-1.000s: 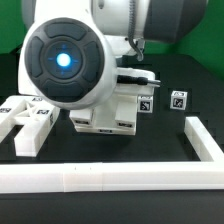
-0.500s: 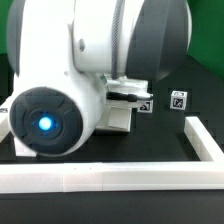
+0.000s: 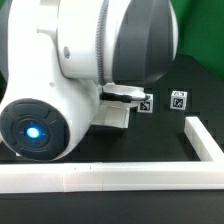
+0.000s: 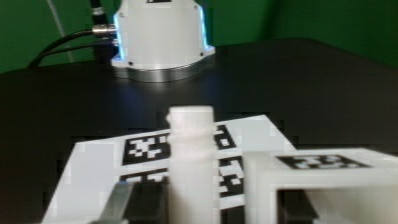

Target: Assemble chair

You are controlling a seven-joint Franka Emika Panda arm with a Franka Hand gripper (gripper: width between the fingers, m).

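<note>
Exterior view: the white-and-grey robot arm is close to the lens and fills most of the frame. Its round joint cap with a lit blue dot sits low toward the exterior view's left. The gripper is hidden behind that bulk, but its fingers are grasping the chair piece. Chair: a glossy white plastic blocky chair piece is held in the gripper above the black table, mostly covered by the arm. One black-and-white square tag shows on a separate small block just behind it, toward the exterior view's right. A small white tagged block stands apart from it, further to the exterior view's right. The long white L-shaped rail runs across the front and turns back along the exterior view's right. Wrist view: the white cylindrical robot base stands at the far side, with dark cables beside it. Nearer the camera the marker board stands up at a slant. Closest and blurred, a white upright bar rises in front of the board, and a white corner block with a tag on its top face sits just beside the bar. The bar is held.
</note>
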